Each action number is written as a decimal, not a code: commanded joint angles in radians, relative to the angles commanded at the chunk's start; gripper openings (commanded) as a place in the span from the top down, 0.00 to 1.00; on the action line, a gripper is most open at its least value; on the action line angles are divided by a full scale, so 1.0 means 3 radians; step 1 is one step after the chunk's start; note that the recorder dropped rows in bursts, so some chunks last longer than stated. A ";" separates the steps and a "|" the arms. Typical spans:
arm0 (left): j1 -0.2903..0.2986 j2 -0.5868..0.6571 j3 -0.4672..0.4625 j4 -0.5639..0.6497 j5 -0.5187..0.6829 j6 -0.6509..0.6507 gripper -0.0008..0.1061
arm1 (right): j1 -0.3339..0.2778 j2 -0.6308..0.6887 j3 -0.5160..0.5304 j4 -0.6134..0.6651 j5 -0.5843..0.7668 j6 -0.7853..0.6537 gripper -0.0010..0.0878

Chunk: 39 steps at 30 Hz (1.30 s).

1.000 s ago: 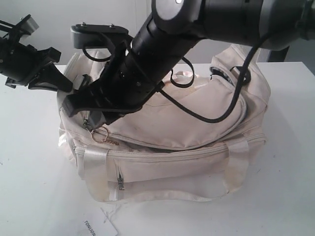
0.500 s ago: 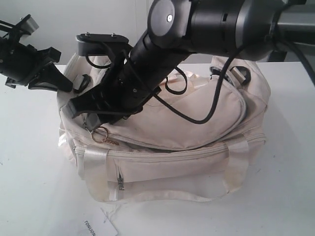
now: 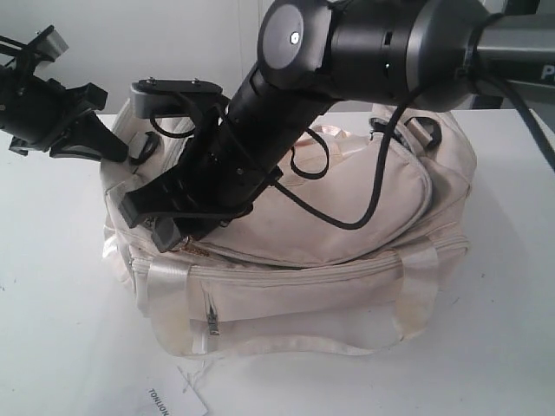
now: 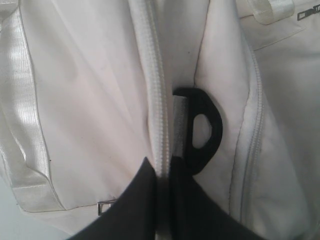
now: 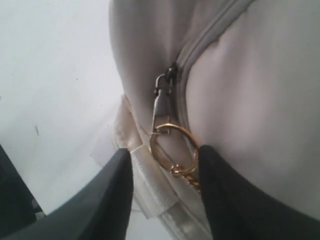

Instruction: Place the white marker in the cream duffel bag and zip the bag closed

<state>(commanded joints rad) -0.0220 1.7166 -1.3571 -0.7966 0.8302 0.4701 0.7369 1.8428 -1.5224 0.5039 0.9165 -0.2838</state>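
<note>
The white table (image 3: 503,347) carries the bag (image 3: 347,295), its long axis running left to right across the exterior view, front pocket toward that camera and curved top zipper above it. My right arm reaches down across the bag to its left end, where my right claw (image 3: 156,224) hangs with its fingers spread apart and gripping nothing. My left claw (image 3: 108,147) sits at that same end, and its wrist view shows what the exterior cannot: its two dark fingers (image 4: 135,205) pressed close together on the bag, pinching the zipper band that runs up between them, with a black ring (image 4: 202,131) just beside. That view also catches a dark metal zipper pull on the bag's fabric, cut off by the picture's edge. Only the exterior shows the paper tag (image 3: 178,400) lying on the table in front of the bag, printed "TONLION" sideways. Only my right wrist view shows the slider (image 5: 170,75) with its flat pull hanging down to a gold ring (image 5: 172,145), which lies between my spread fingers with a short chain beneath it, next to one fingertip. The zipper beyond the slider is closed. I cannot tell where the marker is.
</note>
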 joint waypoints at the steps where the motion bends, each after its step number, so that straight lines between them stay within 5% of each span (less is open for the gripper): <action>1: 0.0000 0.0000 0.0000 0.0000 0.0000 0.0000 0.99 | 0.0000 0.0000 0.0000 0.0016 -0.0007 0.0000 0.53; 21: 0.0000 0.0000 0.0000 0.0000 0.0000 0.0000 0.99 | -0.0056 -0.0080 -0.0035 0.0111 -0.0314 -0.0146 0.53; 29: 0.0000 0.0000 0.0000 0.0000 0.0006 0.0000 0.99 | -0.0503 -0.0015 -0.0084 0.1188 0.0222 -0.0920 0.53; 39: 0.0000 0.0000 0.0000 0.0000 0.0026 0.0000 0.99 | -0.0521 0.0238 -0.0084 0.1510 0.0344 -0.1520 0.53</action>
<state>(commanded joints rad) -0.0220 1.7166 -1.3571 -0.7966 0.8380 0.4701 0.5807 1.9143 -1.5476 0.9570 1.0196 -0.7397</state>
